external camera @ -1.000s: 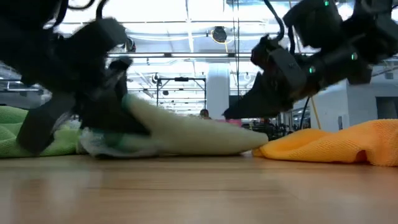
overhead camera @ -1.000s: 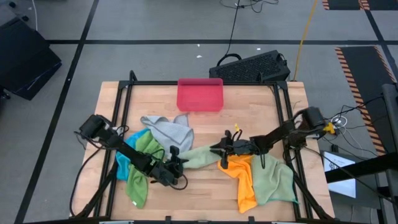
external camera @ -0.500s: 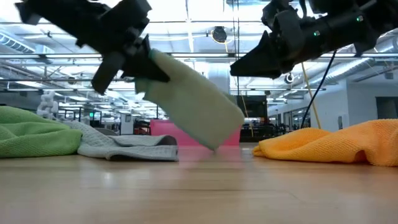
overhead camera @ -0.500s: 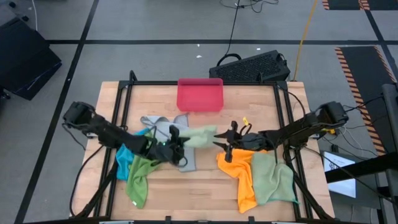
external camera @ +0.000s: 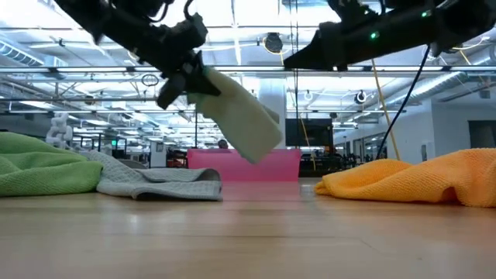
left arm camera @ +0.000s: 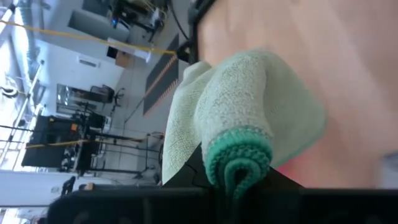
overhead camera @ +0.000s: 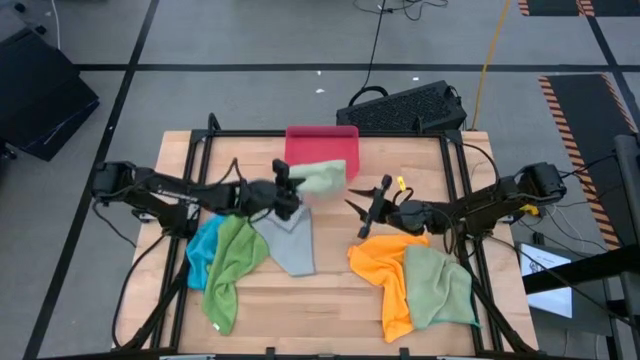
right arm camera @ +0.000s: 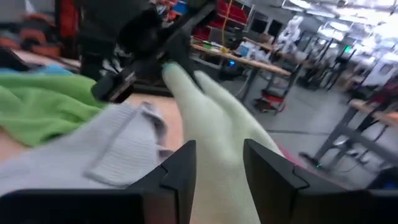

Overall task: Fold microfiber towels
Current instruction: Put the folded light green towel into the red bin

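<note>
A pale green towel [overhead camera: 322,179] is held bunched in the closed left tool [overhead camera: 288,186] and hangs clear of the desk [overhead camera: 420,160], over the near edge of the pink tray [overhead camera: 320,143]. The right tool [overhead camera: 376,203] moves beside it, partly parted and empty. For a clean fold, a free corner is best taken by the right tool and the cloth spread flat first — away from the grey towel [overhead camera: 292,243] and orange towel [overhead camera: 388,282].

Overhead view straight down, table-level view across, both wrist views close on pale towel [left arm camera: 249,112]
</note>
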Available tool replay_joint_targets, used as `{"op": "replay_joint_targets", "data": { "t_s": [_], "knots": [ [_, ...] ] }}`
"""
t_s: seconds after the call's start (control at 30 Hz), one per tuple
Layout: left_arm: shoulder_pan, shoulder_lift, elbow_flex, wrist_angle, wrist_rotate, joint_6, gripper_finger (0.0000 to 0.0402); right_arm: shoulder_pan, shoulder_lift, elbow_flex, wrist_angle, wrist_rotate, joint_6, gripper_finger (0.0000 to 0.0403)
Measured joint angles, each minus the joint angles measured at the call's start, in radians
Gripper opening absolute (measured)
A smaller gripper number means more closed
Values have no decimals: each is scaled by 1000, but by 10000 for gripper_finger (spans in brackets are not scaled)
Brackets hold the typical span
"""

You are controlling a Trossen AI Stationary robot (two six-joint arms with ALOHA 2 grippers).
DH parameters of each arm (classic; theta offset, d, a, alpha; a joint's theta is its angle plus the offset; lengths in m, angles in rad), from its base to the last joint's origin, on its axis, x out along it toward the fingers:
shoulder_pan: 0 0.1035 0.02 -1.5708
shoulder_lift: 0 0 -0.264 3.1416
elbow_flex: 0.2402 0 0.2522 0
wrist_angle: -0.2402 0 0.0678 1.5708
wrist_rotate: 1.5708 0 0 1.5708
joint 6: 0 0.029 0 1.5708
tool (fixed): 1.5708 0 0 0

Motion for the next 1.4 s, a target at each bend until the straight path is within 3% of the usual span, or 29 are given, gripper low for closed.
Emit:
{"op": "replay_joint_targets", "data": {
  "t_s": [0.1,0.23,0.43,0.6,0.73,1.03,1.33,1.4],
  "knots": [
    [89,-1,0,81,105,56,18,-81,7,0,26,-68,-54,126],
    [202,-1,0,163,213,87,18,-238,22,26,7,-257,-57,135],
    [346,-1,0,261,376,76,18,-416,113,153,4,-419,-156,195],
    [431,0,0,287,497,19,18,-519,233,304,-34,-460,-199,245],
    [461,11,1,279,569,-22,18,-570,327,401,-50,-447,-254,248],
    [485,79,1,196,554,-24,21,-597,371,419,-176,-440,-302,186],
    [485,176,1,271,552,-9,19,-603,370,419,-332,-471,-315,24],
    [488,197,1,275,552,3,24,-602,370,419,-354,-470,-339,13]
  ]
}}
